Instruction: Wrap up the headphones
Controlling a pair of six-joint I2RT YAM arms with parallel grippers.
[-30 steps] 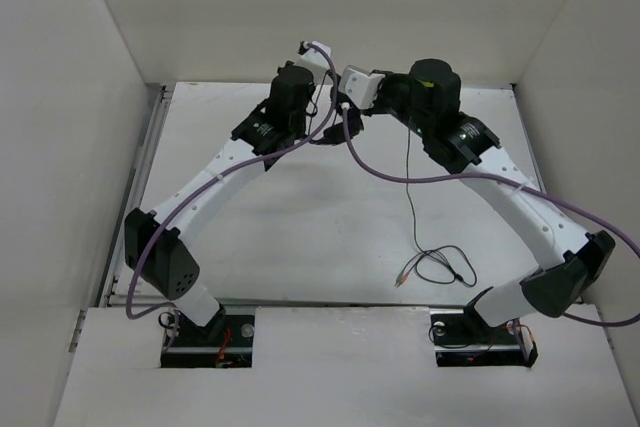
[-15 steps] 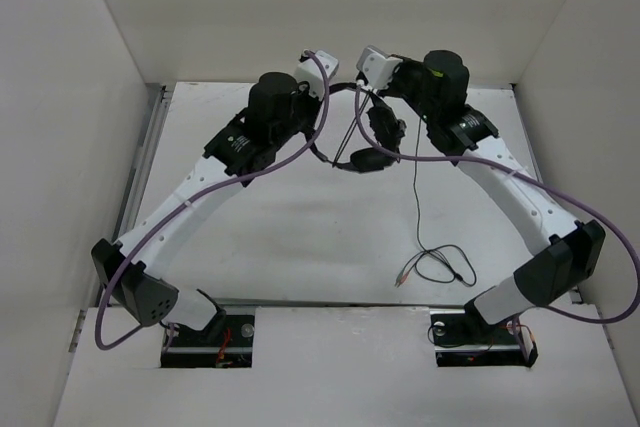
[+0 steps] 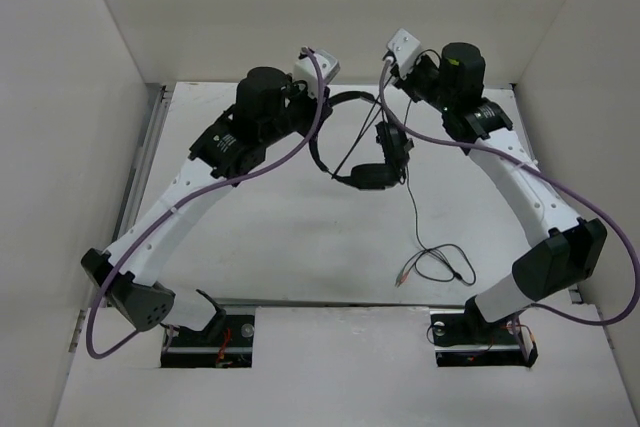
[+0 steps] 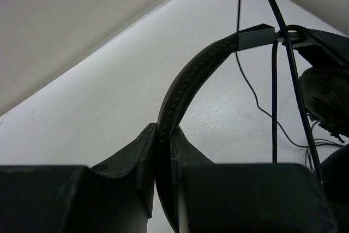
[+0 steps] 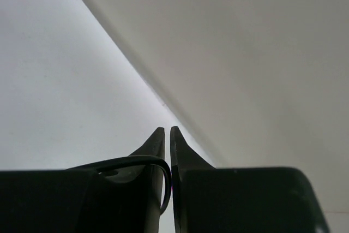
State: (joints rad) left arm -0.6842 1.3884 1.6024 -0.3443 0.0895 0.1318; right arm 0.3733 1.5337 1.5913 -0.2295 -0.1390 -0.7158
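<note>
A white table (image 3: 280,237) sits boxed in by plain white walls (image 3: 60,97), and both arms reach toward the middle of its far edge. There the headphones (image 3: 368,177) hang in the air above the surface, clear of it, just in from that far edge.

The left gripper (image 4: 163,135) is closed tight on the headband (image 4: 188,77), which runs straight up out of the slot between its fingers and arches away toward the right arm. The earcups (image 3: 392,142) dangle below and to the right of this grip. The right gripper (image 5: 167,132) has its fingers drawn almost together, only a thin slit showing. The thin cable (image 5: 139,160) curves in from the left and disappears into that slit, so it appears pinched there. From the headphones the cable drops to the table and ends in loose loops with the plug (image 3: 400,278) near the near edge, toward the right corner.

The likeliest trouble is the cable slipping through the right fingers, since it is very thin and held only by a light pinch near the tips. The headband could also swivel in the left grip, because the weight of the cups hangs off to one side. The purple robot cables (image 3: 470,175) pass close beside the cups, so a winding motion could catch them. The slack on the table could knot or drag the plug as it is drawn up.
</note>
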